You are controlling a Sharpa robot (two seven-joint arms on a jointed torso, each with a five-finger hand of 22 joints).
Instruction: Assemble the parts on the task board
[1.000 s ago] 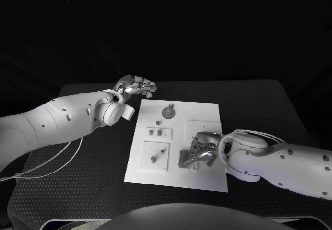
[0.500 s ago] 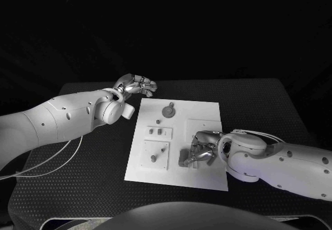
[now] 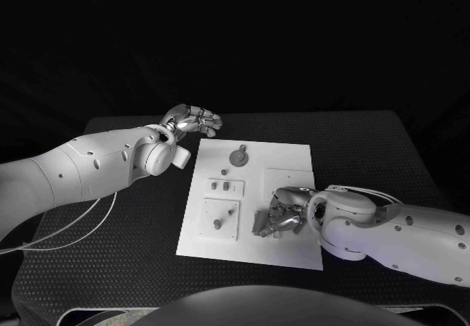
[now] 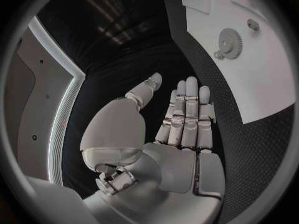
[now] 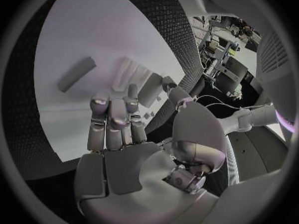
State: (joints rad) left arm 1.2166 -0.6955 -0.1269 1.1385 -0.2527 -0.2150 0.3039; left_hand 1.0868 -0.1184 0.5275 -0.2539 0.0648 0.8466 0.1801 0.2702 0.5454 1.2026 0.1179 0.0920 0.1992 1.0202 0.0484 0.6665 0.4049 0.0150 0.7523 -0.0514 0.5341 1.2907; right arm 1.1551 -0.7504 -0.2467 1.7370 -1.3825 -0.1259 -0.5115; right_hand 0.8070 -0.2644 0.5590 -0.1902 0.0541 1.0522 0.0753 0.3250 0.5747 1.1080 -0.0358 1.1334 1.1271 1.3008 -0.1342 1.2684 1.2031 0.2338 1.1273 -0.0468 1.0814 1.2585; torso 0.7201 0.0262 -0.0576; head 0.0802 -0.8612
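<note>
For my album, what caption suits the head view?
Right hand low over the white board; left hand waits beside it.

A lab — black table (image 3: 117,272), black curtain behind.

Matt white task board (image 3: 289,255) on a rough, seemingly woven black table (image 3: 117,272); hands (image 3: 194,119) glossy metal.

Task board (image 3: 289,161) was white; the parts (image 3: 239,158) on it were grey. Table (image 3: 372,142) was black with a fine woven texture. Both arms were white, hands silver.
</note>
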